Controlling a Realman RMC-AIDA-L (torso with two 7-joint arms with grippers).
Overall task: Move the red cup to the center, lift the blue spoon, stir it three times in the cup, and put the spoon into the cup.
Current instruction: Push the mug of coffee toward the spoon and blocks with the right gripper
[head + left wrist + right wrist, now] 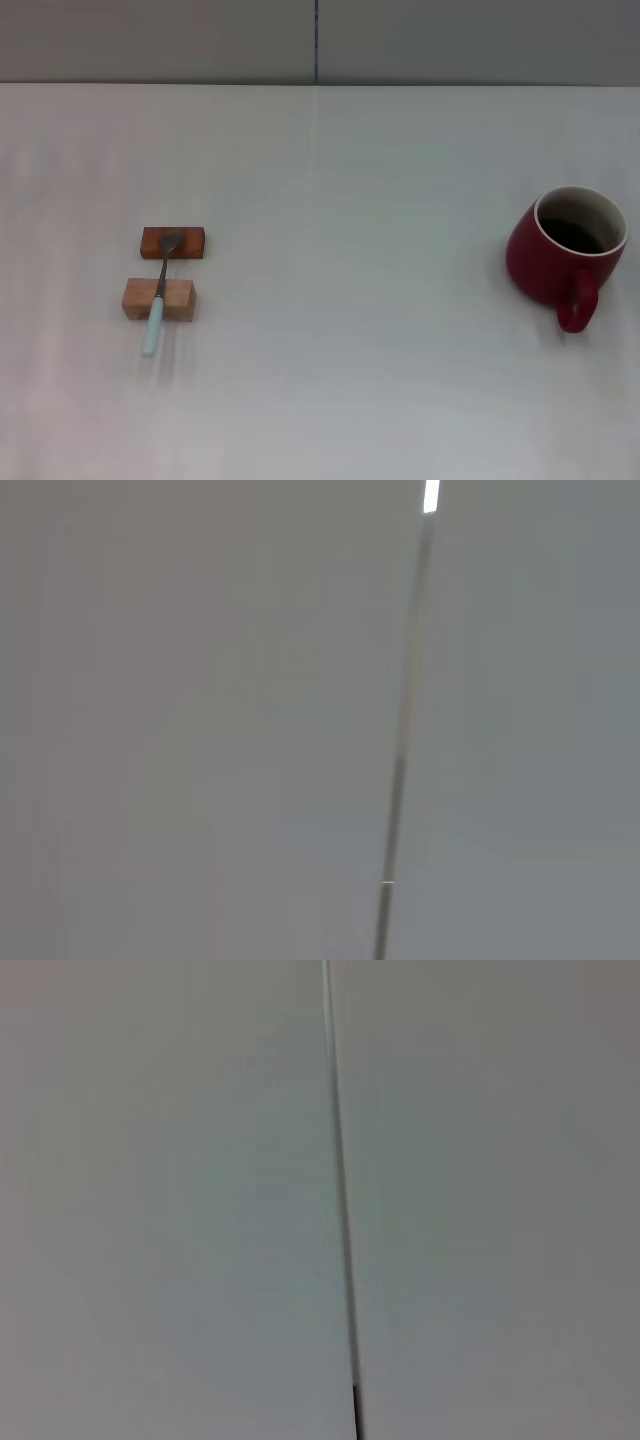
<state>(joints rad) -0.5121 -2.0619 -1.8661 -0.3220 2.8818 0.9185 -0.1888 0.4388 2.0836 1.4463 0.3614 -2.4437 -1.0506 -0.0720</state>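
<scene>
The red cup [563, 252] stands upright at the right of the white table [340, 330], its handle turned toward the front edge. The blue spoon [159, 300] lies at the left. Its pale handle rests across a light wooden block [158, 299] and its dark bowl rests on a darker reddish-brown block [173, 243]. Neither gripper shows in the head view. Both wrist views show only a plain grey surface with a thin seam, with no fingers, cup or spoon in them.
The table's far edge meets a grey wall [320, 40] with a vertical seam. The two wooden blocks sit one behind the other at the left.
</scene>
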